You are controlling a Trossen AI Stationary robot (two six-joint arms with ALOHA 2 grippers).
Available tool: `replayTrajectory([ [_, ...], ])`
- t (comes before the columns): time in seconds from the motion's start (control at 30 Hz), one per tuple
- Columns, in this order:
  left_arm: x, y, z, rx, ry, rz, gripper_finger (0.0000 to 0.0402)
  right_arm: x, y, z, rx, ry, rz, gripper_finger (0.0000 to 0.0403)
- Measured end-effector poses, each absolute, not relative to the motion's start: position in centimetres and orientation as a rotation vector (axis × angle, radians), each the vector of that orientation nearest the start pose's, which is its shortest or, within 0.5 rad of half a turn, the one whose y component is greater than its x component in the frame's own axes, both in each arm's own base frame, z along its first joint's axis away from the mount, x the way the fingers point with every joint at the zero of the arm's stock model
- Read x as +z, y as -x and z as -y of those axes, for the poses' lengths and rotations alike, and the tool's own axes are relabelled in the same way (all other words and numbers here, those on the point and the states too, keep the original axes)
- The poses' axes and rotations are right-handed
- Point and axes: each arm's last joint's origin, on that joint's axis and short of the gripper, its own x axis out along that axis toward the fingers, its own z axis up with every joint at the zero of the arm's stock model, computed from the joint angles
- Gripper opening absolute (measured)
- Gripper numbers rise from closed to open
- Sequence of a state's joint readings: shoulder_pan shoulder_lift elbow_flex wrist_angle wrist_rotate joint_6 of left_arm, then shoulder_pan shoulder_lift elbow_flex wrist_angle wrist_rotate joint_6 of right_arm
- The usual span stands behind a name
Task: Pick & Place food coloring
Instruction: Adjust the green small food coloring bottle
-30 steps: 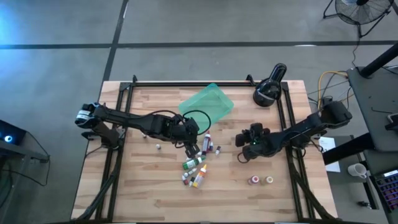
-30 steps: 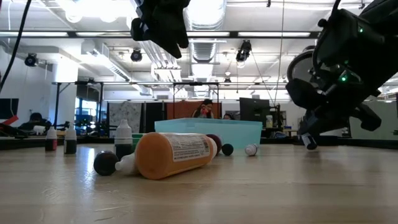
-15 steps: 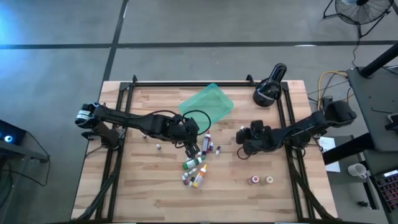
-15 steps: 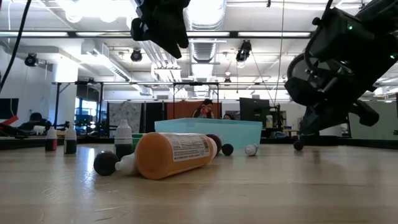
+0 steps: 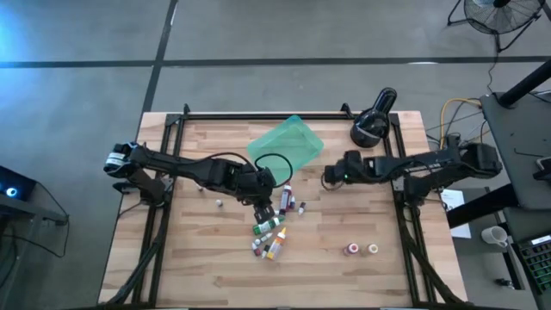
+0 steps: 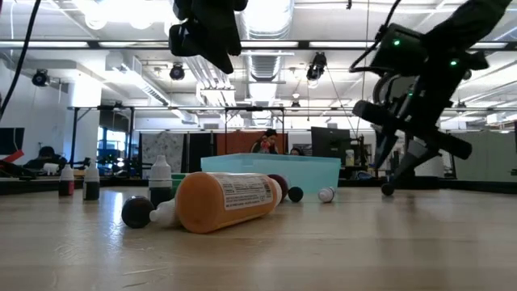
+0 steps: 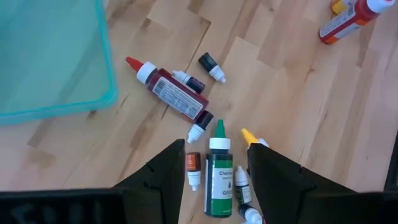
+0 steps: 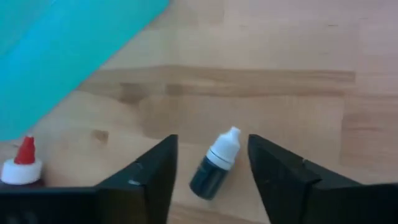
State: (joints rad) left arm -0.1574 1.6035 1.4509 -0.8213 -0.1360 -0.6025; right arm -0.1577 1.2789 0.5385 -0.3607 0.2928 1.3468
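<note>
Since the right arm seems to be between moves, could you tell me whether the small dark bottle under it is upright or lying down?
Lying down: the small dark bottle rests on its side on the wood, white cap slanting away.

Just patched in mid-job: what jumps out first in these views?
A scatter of small food coloring bottles lies near the middle of the wooden table, just in front of a teal tray. The left gripper hangs open right over that pile. The right gripper is open too, beside the tray, with one small dark bottle lying on its side on the wood between its fingers.
</note>
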Motion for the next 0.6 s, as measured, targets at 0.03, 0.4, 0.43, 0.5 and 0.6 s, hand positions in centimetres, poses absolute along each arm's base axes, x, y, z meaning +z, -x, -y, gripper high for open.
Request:
replayTrajectory([
  [0.03, 31.0, -33.1, 4.8, 0.269, 0.413, -0.933, 0.0147, 15.0, -20.5, 4.5, -1.067, -1.133, -0.664, 0.0207],
  [0.4, 31.0, -33.1, 4.9, 0.284, 0.458, -0.932, 0.0147, 12.9, -20.6, 6.8, -1.093, -1.34, -0.818, 0.0258],
  [0.43, 31.0, -33.1, 4.9, 0.285, 0.46, -0.931, 0.0147, 13.0, -20.5, 6.8, -1.093, -1.344, -0.814, 0.0255],
  [0.5, 31.0, -33.0, 4.9, 0.286, 0.463, -0.931, 0.0147, 13.1, -20.3, 6.9, -1.096, -1.351, -0.815, 0.0245],
  [0.6, 31.0, -33.0, 4.9, 0.286, 0.464, -0.931, 0.0147, 13.2, -20.0, 7.1, -1.112, -1.362, -0.819, 0.022],
])
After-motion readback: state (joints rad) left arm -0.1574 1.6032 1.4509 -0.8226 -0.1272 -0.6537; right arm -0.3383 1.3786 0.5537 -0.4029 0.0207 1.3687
